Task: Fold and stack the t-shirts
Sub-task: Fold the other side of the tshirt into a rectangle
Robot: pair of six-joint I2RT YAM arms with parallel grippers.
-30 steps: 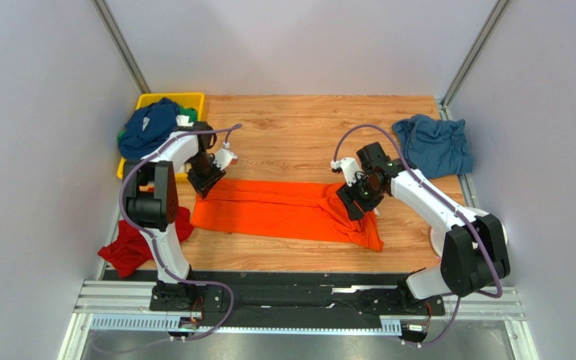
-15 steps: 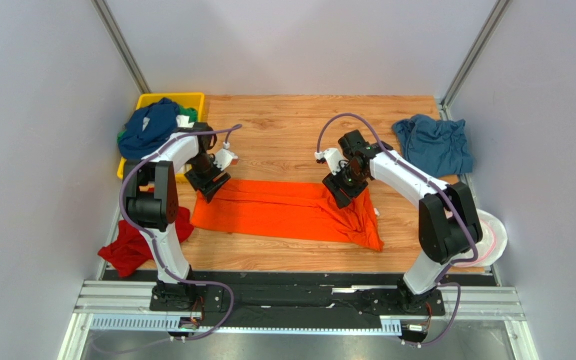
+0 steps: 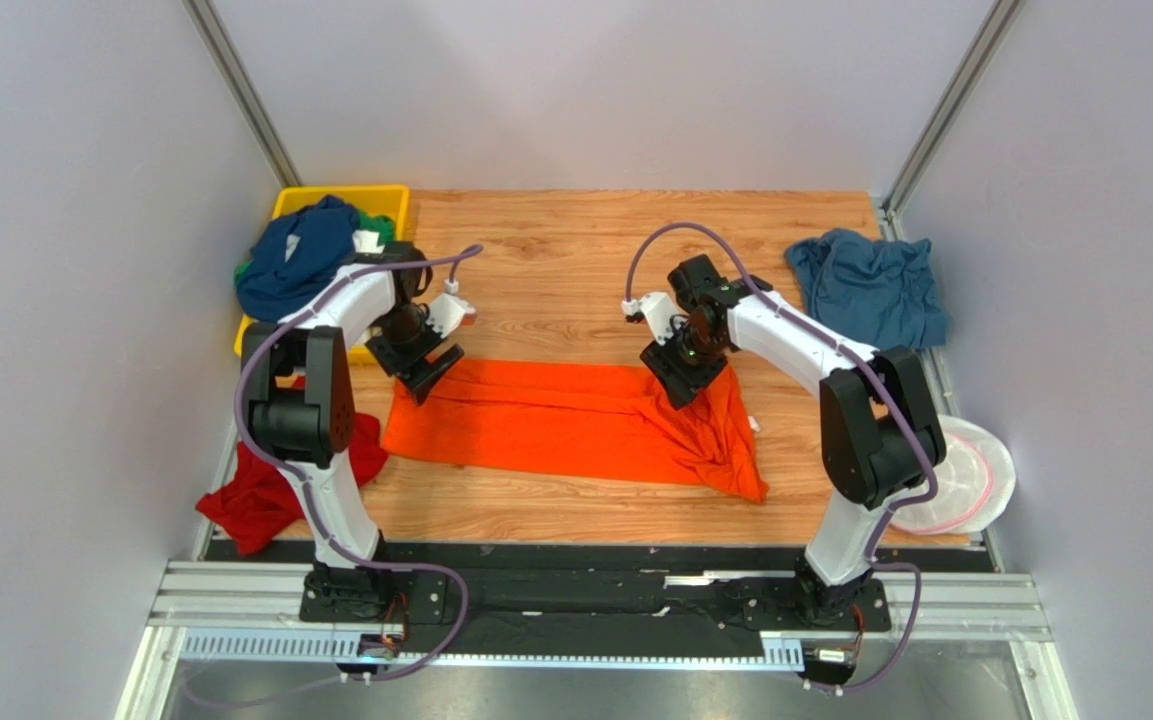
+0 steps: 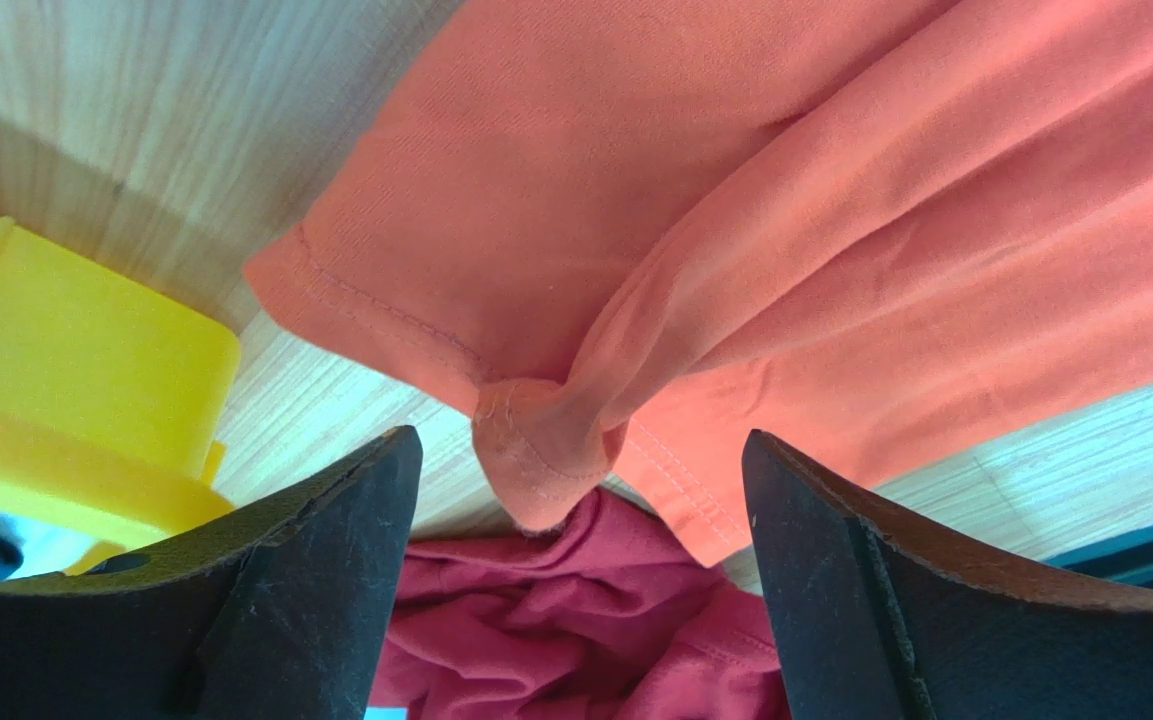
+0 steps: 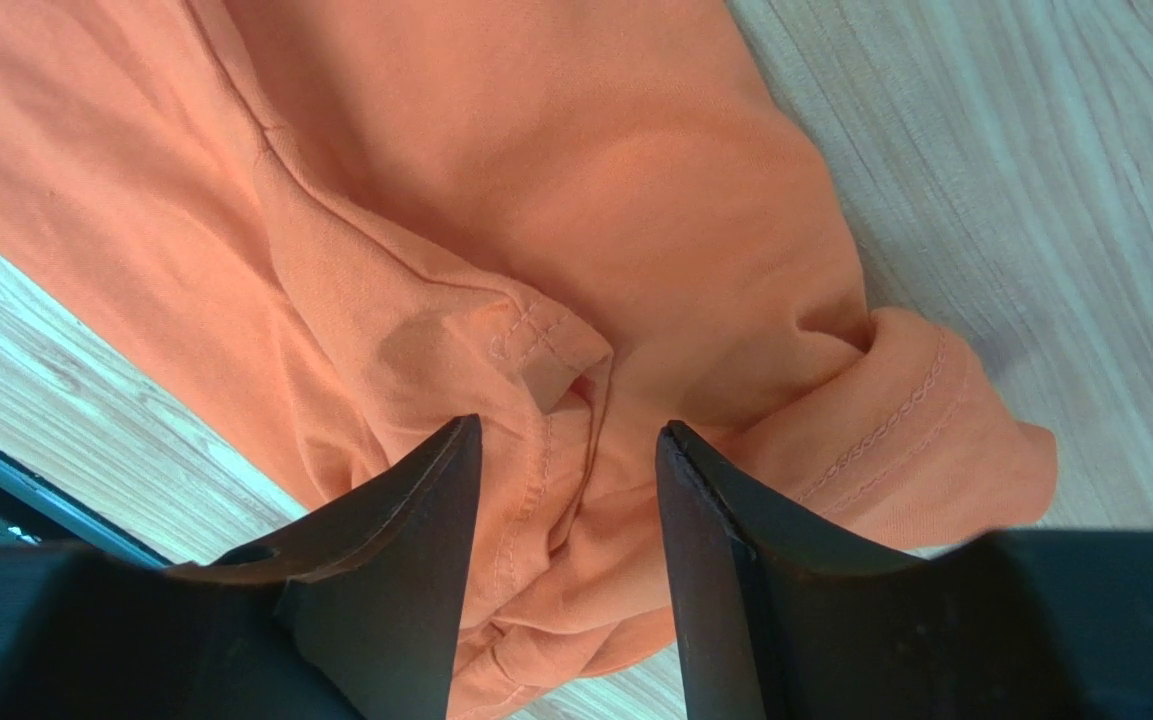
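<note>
Both ends of the orange t-shirt, lying on the table, are being addressed: left gripper standing wide over the far-left corner, right gripper half-open, straddling a bunched hem needing a deep, both-layer pinch.

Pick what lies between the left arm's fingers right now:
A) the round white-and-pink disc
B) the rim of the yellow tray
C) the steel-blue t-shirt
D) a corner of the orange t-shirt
D: the left wrist view shows a hemmed corner of the orange t-shirt lying between the spread left fingers, gripped by neither.
</note>
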